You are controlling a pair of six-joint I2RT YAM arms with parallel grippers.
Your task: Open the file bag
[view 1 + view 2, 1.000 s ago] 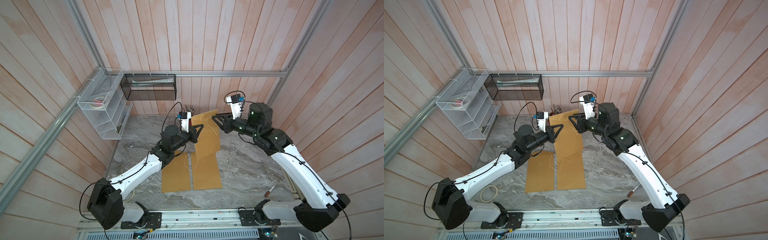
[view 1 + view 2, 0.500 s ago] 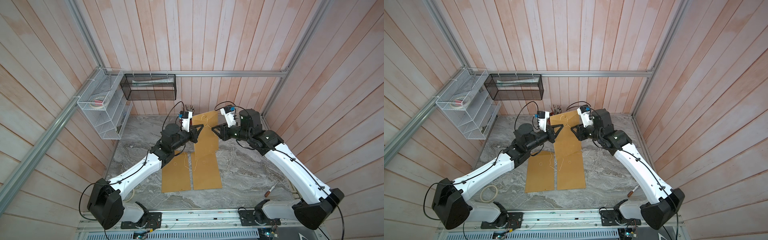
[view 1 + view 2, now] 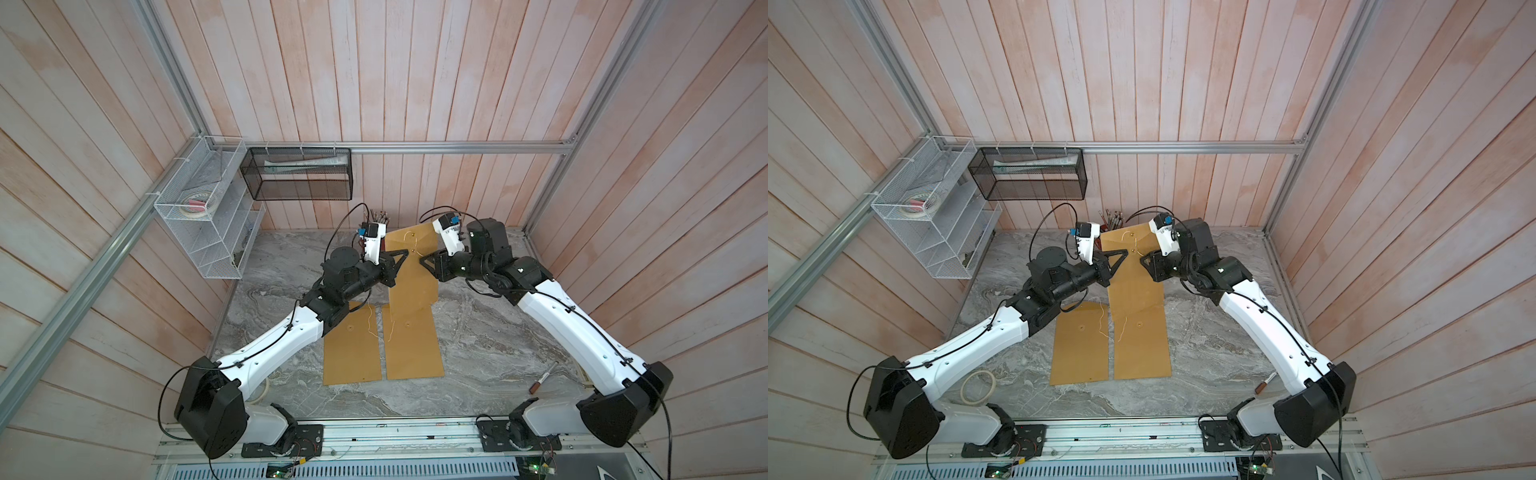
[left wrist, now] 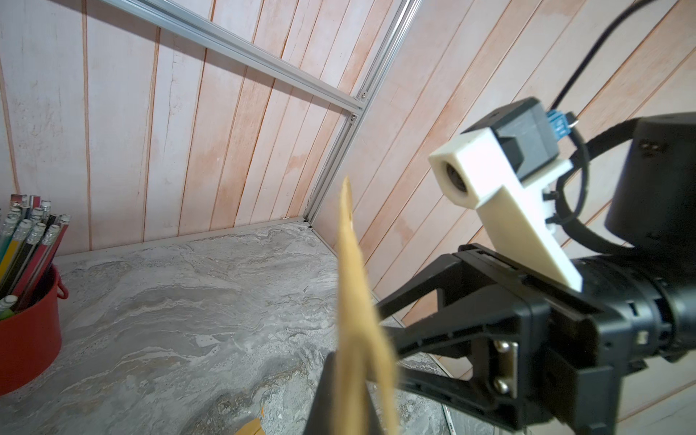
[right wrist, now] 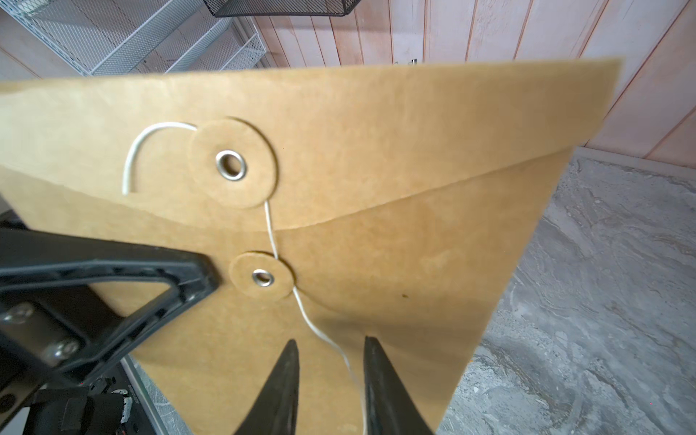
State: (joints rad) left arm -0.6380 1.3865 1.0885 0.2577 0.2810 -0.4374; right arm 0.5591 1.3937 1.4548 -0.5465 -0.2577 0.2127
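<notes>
Over the grey marble table (image 3: 490,332), at mid-frame in both top views, my left gripper (image 3: 403,254) pinches the raised file bag (image 3: 411,282); only the right wrist view shows the right gripper (image 5: 327,344) slightly parted, straddling the string (image 5: 301,305).

words: none can be read | numbers: none can be read | file bag (image 5: 414,132): plain brown front | pale flat thing (image 3: 305,166) in black mesh basket (image 3: 299,189): print too small to read | pencils (image 4: 34,233): marks too blurry to read
</notes>
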